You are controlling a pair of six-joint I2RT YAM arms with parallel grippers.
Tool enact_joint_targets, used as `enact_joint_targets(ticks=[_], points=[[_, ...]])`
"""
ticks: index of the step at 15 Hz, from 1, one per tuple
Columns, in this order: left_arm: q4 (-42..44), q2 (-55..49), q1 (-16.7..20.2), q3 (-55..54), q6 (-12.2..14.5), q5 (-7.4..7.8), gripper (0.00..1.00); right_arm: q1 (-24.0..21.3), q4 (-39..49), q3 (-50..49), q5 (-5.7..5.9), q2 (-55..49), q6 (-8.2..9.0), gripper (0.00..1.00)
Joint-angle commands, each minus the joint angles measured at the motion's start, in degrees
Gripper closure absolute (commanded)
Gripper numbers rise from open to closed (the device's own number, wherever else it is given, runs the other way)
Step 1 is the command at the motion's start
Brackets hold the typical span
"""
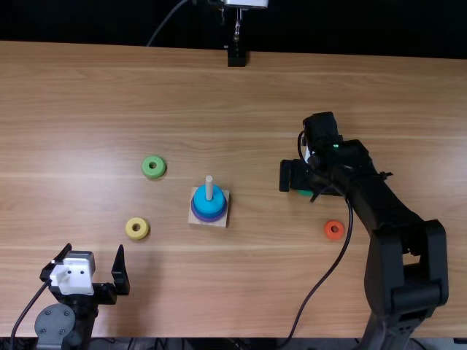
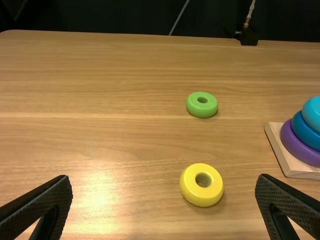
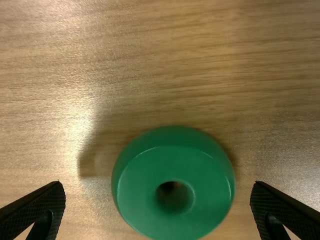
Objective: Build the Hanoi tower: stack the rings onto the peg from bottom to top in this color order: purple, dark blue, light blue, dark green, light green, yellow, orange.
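While my black right pincer stands wide, right of centre, brown wooden tabletop separates both fingers from the round dark-green ring.

Black backdrop behind a brown wooden table

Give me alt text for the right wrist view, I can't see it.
A dark green ring lies flat on the light brown wooden table, its hole facing up. The right gripper is open, one black finger on each side of it, neither touching it.
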Motion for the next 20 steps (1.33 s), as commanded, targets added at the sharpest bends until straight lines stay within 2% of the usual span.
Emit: enact_joint_targets(ticks=[1, 2, 6, 9, 12, 15, 20], points=[[-4.7, -0.9, -0.2, -6.0, 0.7, 0.09, 0.0, 1.4, 0.0, 1.8, 0.8, 1.3, 0.53, 0.0], [-4.7, -0.9, -0.3, -6.0, 0.7, -0.02, 0.0, 1.9, 0.0, 2.1, 1.11, 1.4, 0.53, 0.0], [-4.7, -0.9, -0.2, -6.0, 0.7, -0.02, 0.0, 2.0, 0.0, 2.2, 3.96, 2.4, 0.53, 0.0], [-4.7, -0.9, -0.2, -6.0, 0.7, -0.02, 0.0, 2.0, 0.0, 2.2, 6.07, 2.4, 0.42, 0.45], [-4.7, -0.9, -0.2, -6.0, 0.7, 0.09, 0.0, 2.0, 0.0, 2.0, 8.18, 2.3, 0.32, 0.81], [-4.7, -0.9, -0.2, -6.0, 0.7, 0.09, 0.0, 2.3, 0.0, 2.0, 8.29, 2.1, 0.32, 1.0], [-4.7, -0.9, -0.2, -6.0, 0.6, -0.02, 0.0, 6.0, -1.1, 6.5, 8.18, 0.9, 0.53, 1.0]])
